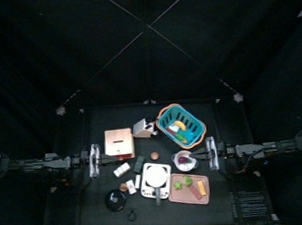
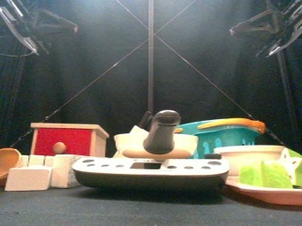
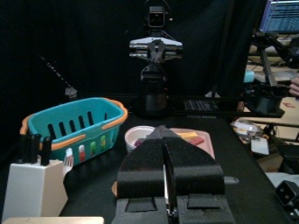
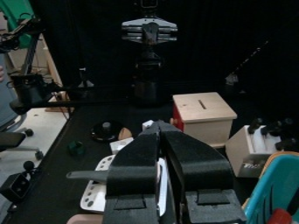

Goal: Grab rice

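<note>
I cannot pick out rice for certain. A small pale bowl [image 1: 186, 159] stands at the table's right middle. It also shows in the front view [image 2: 250, 157] and in the left wrist view [image 3: 140, 136]; what it holds is not readable. My left gripper [image 1: 103, 161] rests at the table's left edge, shut and empty, as the left wrist view [image 3: 167, 131] shows. My right gripper [image 1: 206, 152] rests at the right edge close to the bowl, shut and empty, as the right wrist view [image 4: 160, 125] shows.
A teal basket with an orange rim [image 1: 179, 122] stands at the back right, with a white knife block [image 1: 139, 128] beside it. A red-fronted wooden box [image 1: 118, 141] is at the left. A white toy stove with a pan on it and a pink board with green pieces [image 1: 188, 188] lie at the front.
</note>
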Robot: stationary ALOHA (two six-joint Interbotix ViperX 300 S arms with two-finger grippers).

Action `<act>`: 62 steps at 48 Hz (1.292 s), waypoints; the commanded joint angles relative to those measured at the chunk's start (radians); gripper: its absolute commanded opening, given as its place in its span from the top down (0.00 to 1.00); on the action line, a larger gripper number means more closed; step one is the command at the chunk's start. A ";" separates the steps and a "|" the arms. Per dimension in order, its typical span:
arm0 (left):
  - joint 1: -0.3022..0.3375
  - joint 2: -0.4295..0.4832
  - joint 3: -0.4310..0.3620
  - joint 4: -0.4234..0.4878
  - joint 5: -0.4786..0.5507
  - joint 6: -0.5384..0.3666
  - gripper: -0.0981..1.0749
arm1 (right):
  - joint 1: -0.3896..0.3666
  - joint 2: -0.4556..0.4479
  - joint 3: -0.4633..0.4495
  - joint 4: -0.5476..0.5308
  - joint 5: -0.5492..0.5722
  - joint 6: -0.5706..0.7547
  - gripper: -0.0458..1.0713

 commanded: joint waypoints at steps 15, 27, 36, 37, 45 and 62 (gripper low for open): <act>-0.112 0.126 -0.026 -0.048 -0.006 -0.003 0.93 | -0.006 0.193 -0.049 0.011 -0.012 0.003 0.95; -0.230 0.201 -0.049 -0.196 0.040 -0.002 0.89 | -0.006 0.255 -0.078 0.058 -0.012 0.015 0.95; -0.236 0.272 -0.163 -0.293 0.299 0.000 0.85 | 0.000 0.255 -0.077 0.138 -0.012 0.044 0.95; -0.235 0.284 -0.184 -0.295 0.339 0.000 0.85 | 0.000 0.256 -0.077 0.149 -0.014 0.044 0.95; -0.216 0.341 -0.253 -0.287 0.431 -0.003 0.85 | 0.029 0.258 -0.075 0.215 -0.012 0.044 0.95; -0.176 0.514 -0.331 -0.308 0.529 -0.006 0.85 | 0.098 0.284 -0.074 0.259 -0.006 0.044 0.95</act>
